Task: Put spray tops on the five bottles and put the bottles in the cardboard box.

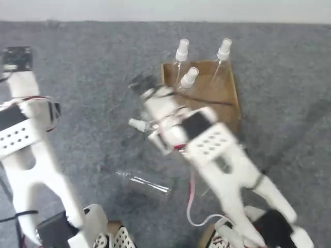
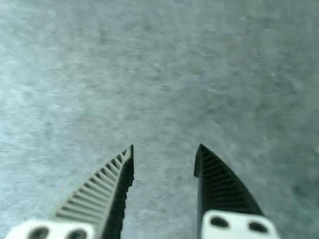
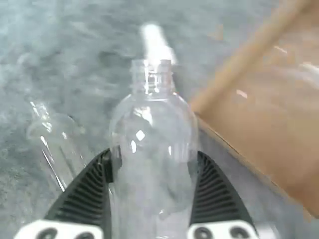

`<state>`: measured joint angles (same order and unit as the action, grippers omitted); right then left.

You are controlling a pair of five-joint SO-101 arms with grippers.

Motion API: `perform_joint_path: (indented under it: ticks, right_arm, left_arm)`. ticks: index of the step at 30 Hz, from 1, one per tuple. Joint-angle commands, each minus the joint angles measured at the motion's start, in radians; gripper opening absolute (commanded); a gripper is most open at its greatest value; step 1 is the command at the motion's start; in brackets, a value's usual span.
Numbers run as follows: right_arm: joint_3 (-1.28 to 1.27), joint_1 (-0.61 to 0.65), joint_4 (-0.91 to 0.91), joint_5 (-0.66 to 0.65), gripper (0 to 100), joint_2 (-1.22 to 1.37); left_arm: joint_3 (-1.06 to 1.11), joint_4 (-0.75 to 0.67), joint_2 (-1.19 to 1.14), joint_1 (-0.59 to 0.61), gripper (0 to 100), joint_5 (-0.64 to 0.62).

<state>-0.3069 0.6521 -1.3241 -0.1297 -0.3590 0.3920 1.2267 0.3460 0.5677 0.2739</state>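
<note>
Beside cardboard box point(image 3: 269, 109), right hand point(image 3: 153, 156) grips uncapped bottle point(image 3: 152, 114) lengthwise, neck pointing away from wrist; left hand point(image 2: 165, 148) parted, empty.

Nothing here can be read: no writing, number, label or sign. The brown cardboard box point(image 1: 227, 101) shows plain faces. The clear plastic bottle with the bare threaded neck point(image 3: 152, 149) has unmarked walls. The grey felt-like table cover point(image 2: 159, 74) bears no legible mark.

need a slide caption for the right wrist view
Right pincer holds a clear bottle, no spray top yet, near the cardboard box.
</note>
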Motion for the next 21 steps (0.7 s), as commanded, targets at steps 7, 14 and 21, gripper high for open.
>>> perform_joint_path:
  ticks: [7, 14, 21]
  right_arm:
    - [0.126, -0.513, -0.275, -0.123, 0.6, -0.222]
    - [0.087, -0.903, -0.246, -0.336, 0.6, -0.182]
    - [-0.068, -1.122, 0.062, -0.353, 0.6, -0.021]
  left_arm:
    - [-0.022, 0.147, -0.002, -0.350, 19, -0.051]
    - [0.136, -0.046, -0.003, -0.571, 19, -0.247]
    - [0.142, -0.153, -0.095, -0.632, 19, -0.422]
